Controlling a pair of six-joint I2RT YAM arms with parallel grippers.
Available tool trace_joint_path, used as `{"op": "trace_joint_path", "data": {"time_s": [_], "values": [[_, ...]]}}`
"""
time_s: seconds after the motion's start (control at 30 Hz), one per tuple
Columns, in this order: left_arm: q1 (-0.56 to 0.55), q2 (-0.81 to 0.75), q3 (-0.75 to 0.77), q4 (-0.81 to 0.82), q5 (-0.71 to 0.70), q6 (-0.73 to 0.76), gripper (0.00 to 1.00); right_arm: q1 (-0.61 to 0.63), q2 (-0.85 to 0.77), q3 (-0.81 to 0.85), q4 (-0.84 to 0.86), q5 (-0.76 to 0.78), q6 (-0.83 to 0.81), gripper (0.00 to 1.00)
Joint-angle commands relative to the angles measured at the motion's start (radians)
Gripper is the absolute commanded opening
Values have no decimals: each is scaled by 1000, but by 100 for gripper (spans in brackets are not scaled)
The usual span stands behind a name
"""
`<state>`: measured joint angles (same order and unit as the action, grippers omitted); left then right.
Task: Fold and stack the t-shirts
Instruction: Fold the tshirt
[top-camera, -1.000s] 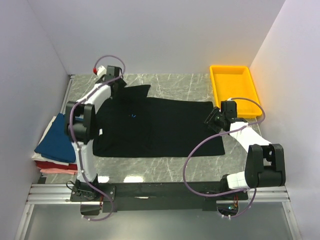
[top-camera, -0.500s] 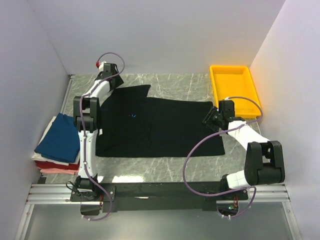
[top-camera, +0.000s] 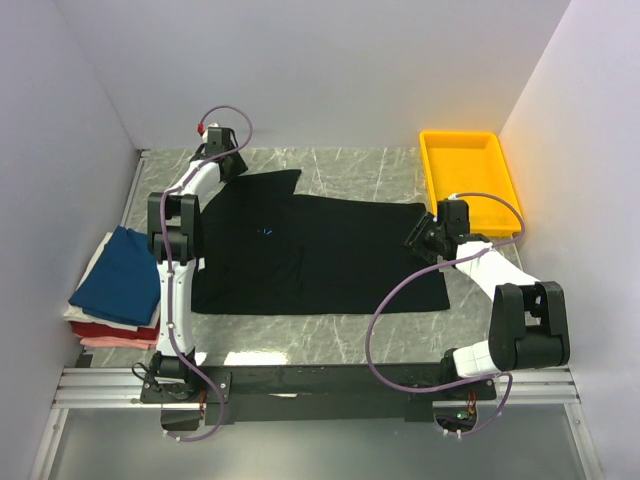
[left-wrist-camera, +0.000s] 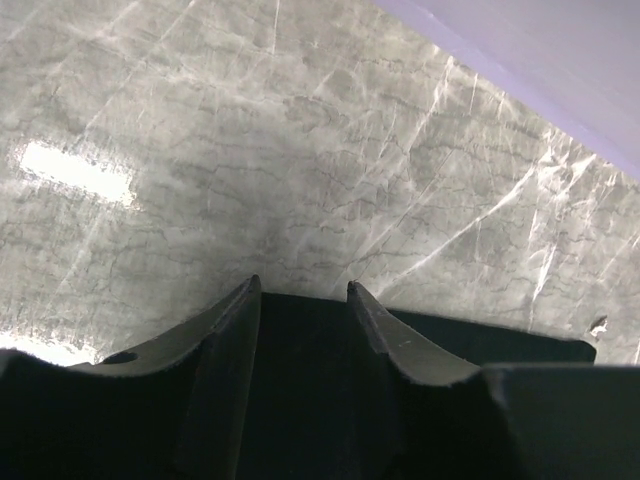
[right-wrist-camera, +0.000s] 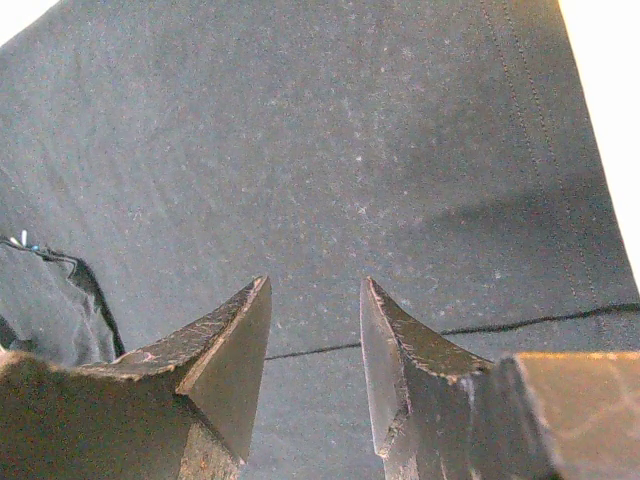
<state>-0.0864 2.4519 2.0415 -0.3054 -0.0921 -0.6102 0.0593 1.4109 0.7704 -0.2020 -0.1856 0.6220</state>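
Black t-shirt spread flat mid-table. Left gripper at far sleeve edge, fingers parted, nothing pinched. Right gripper low over shirt's right end, fingers likewise parted. Folded stack at left table edge, navy on top.

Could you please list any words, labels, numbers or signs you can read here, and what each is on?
No text is readable.
The neck label on the black t-shirt: too small to read.
The yellow tray and folded t-shirts: no writing visible.
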Motion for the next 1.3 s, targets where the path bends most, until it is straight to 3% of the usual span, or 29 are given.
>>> {"op": "trace_joint_path", "data": {"time_s": [0.0,0.2,0.47,0.8,1.27], "values": [[-1,-11,16,-11,8,36,44,5,7,36,29,-8,-15,48],[-3,-27,20,-26,-40,93,35,5,7,33,30,-12,-13,48],[-22,1,75,-103,-115,151,40,5,5,33,33,-9,-13,48],[-33,35,115,-122,-41,167,40,5,11,32,33,-14,-16,48],[-108,70,177,-181,-228,299,40,7,7,29,42,-29,-16,48]]}}
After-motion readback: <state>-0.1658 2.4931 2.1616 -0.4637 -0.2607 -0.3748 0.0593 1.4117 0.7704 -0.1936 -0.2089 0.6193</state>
